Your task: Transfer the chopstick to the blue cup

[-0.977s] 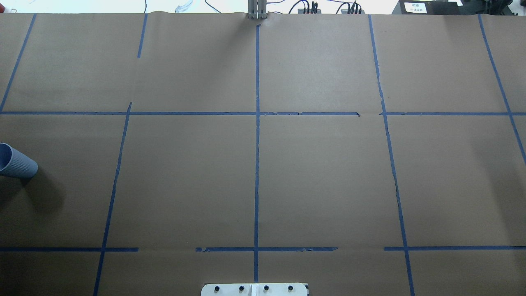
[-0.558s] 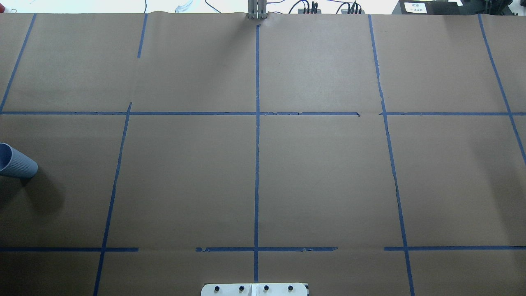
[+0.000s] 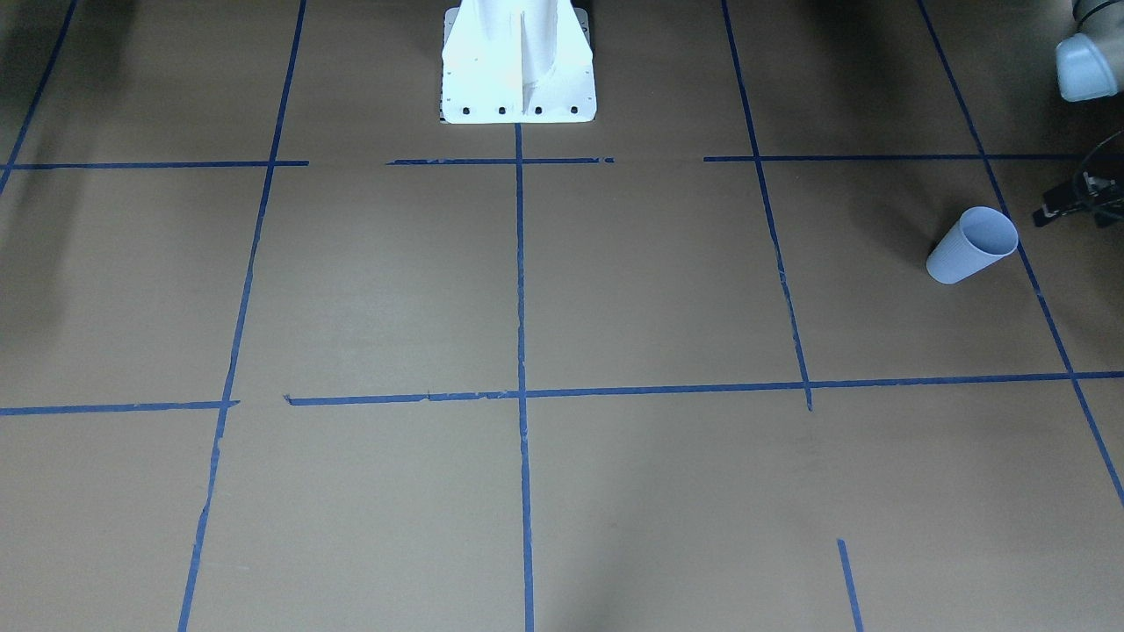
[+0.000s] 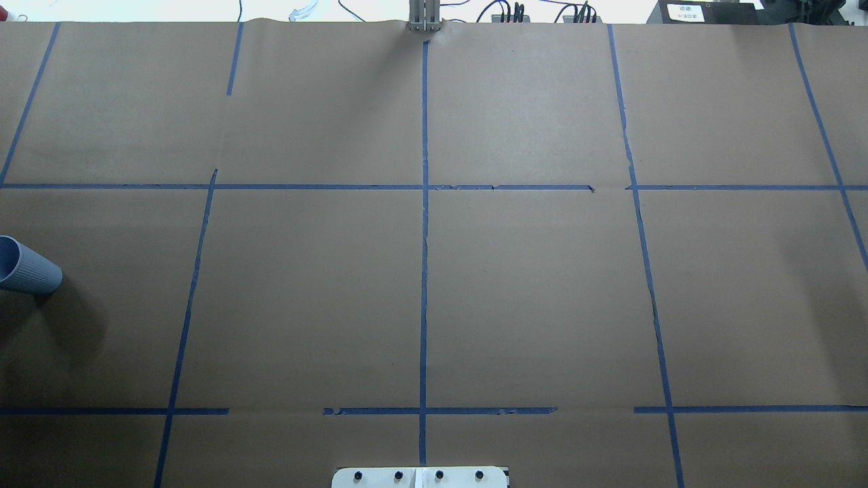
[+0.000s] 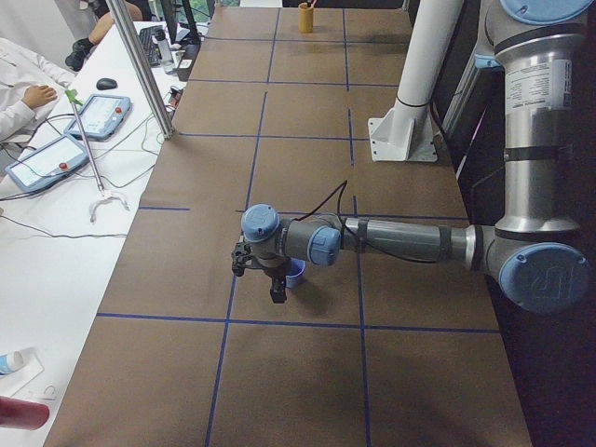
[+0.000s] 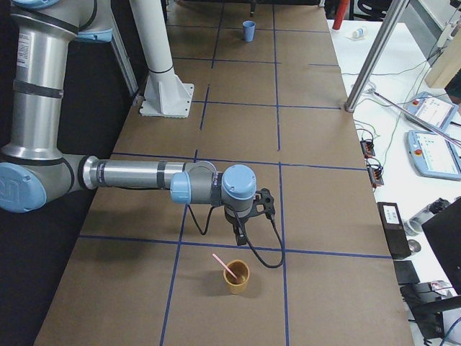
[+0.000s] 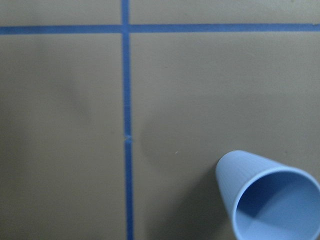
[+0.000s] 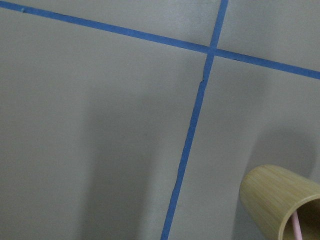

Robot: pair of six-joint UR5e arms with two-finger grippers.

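Observation:
The blue cup (image 4: 27, 268) stands upright at the table's left edge; it also shows in the front view (image 3: 973, 246), empty in the left wrist view (image 7: 270, 197), and far off in the right side view (image 6: 248, 30). A pale pink chopstick (image 6: 229, 269) leans in a bamboo cup (image 6: 236, 277) at the robot's right end, its lower end showing in the right wrist view (image 8: 297, 227). My left gripper (image 5: 265, 275) hangs right beside the blue cup (image 5: 295, 273). My right gripper (image 6: 241, 232) hangs just behind the bamboo cup. Both are open.
The white robot pedestal (image 3: 518, 61) stands at the table's middle near edge. Blue tape lines (image 4: 424, 271) grid the brown paper. A metal pole (image 5: 140, 65) and the operators' desk with tablets (image 5: 56, 158) lie along the far side. The left arm's wrist (image 3: 1087, 66) shows at top right.

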